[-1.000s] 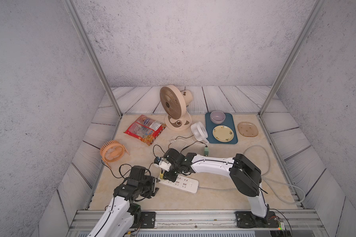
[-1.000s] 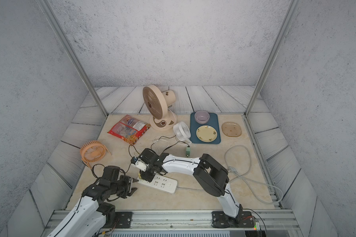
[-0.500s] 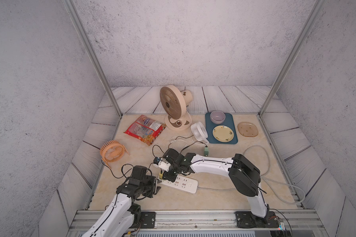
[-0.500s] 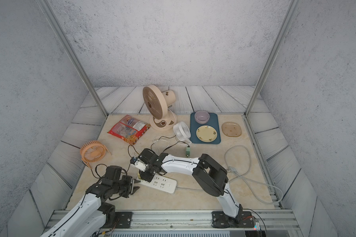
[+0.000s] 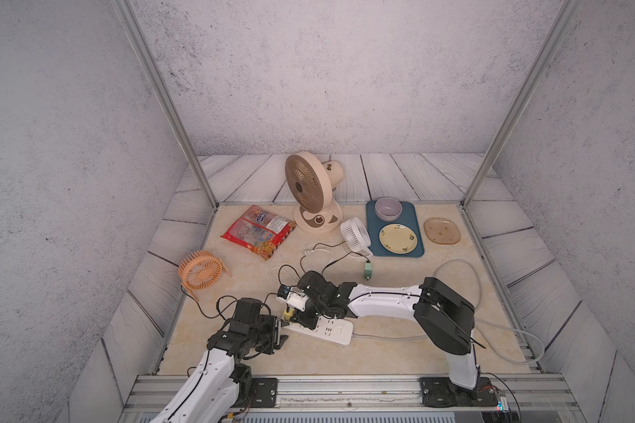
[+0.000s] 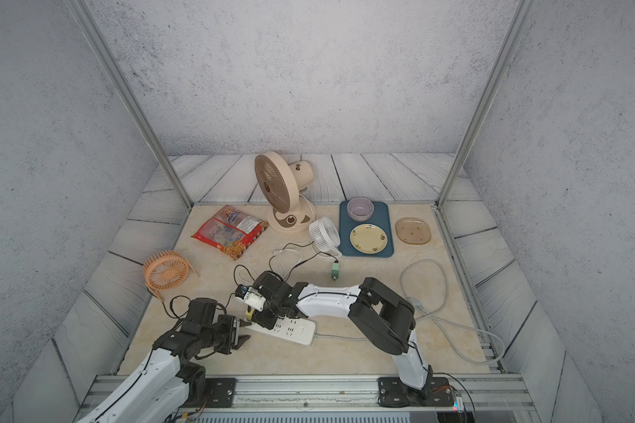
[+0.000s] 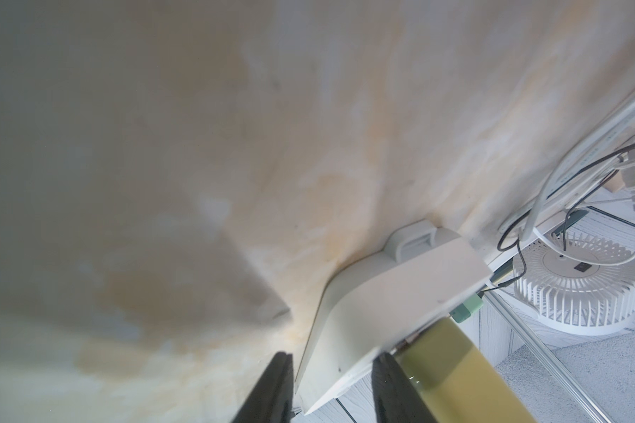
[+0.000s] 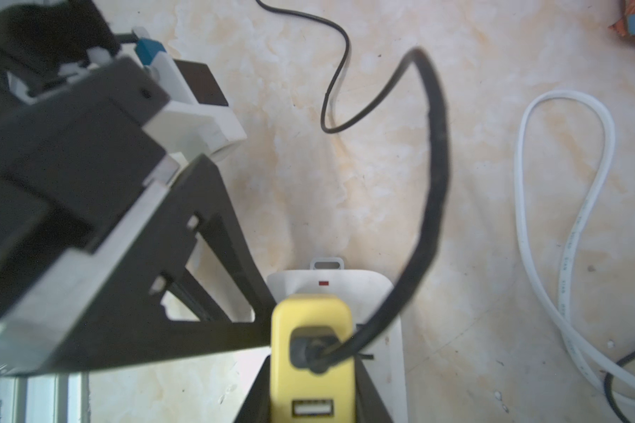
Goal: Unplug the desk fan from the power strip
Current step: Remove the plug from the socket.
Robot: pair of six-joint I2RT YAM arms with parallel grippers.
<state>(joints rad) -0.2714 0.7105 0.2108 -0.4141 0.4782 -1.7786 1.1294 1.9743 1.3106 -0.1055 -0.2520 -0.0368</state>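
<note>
The white power strip lies near the table's front. A yellow plug with a black cable stands on its left end. My right gripper is shut on that plug. A bit of prong shows between the plug and the power strip. My left gripper has a finger on each side of the strip's end; whether it clamps is unclear. The orange desk fan stands at the left, and its black cable runs toward the strip.
A beige fan, a small white fan with a loose green adapter, and a snack pack sit behind. A blue tray holds a bowl and a plate. The strip's grey cord loops to the right.
My left gripper has stayed by the strip's end, and still straddles it. The right arm has stayed on the yellow plug.
</note>
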